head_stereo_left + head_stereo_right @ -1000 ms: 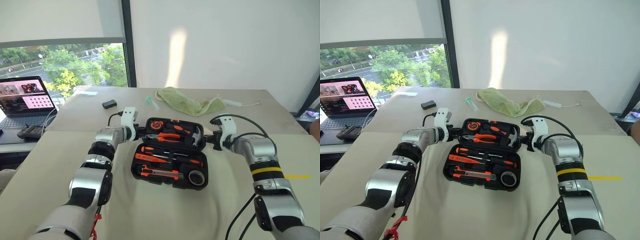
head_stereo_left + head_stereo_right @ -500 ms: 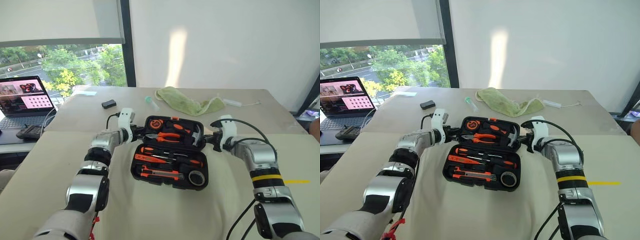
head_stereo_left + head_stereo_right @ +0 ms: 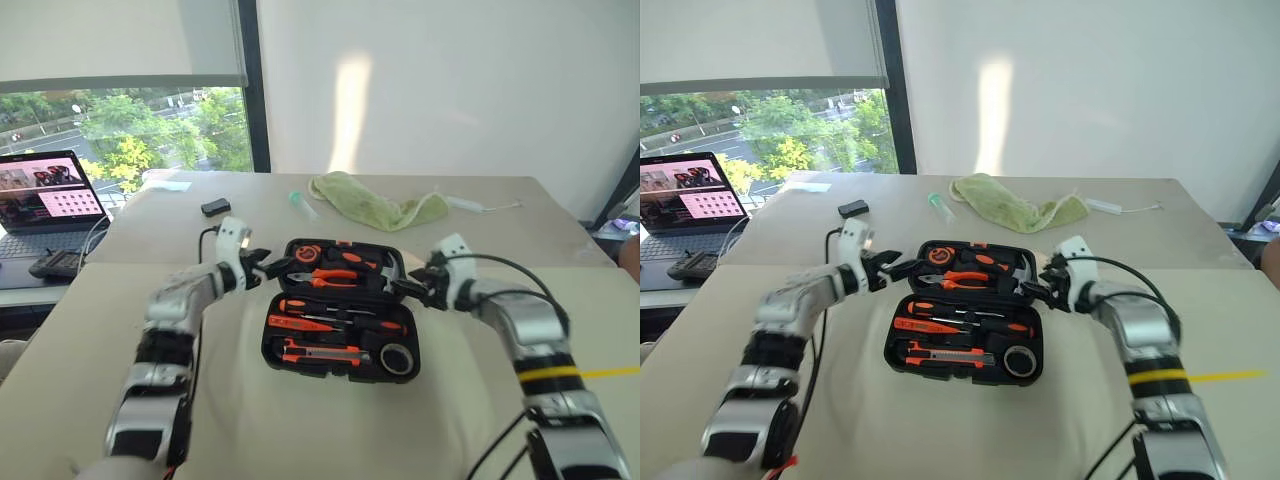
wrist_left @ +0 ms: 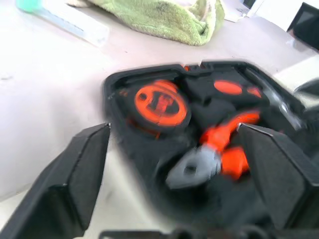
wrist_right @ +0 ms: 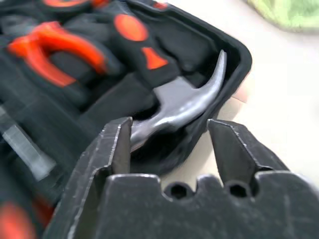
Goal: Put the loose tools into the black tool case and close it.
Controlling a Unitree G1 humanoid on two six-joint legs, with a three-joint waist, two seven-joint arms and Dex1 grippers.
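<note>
On the cloth-covered table [image 3: 330,440] the black tool case [image 3: 341,307] lies open between my grippers; left gripper [image 3: 270,269] and right gripper [image 3: 404,289] hold nothing, fingers apart, right at the lid's two ends.

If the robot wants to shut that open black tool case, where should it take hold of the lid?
Probably by the lid's two short ends, one gripper from each side. The black tool case lies open with its lid lying flat at the far side, and the left gripper and right gripper, jaws open, sit beside those ends.

Black tool case [image 3: 340,310] lies open, loose tools [image 3: 335,335] slotted inside.
</note>
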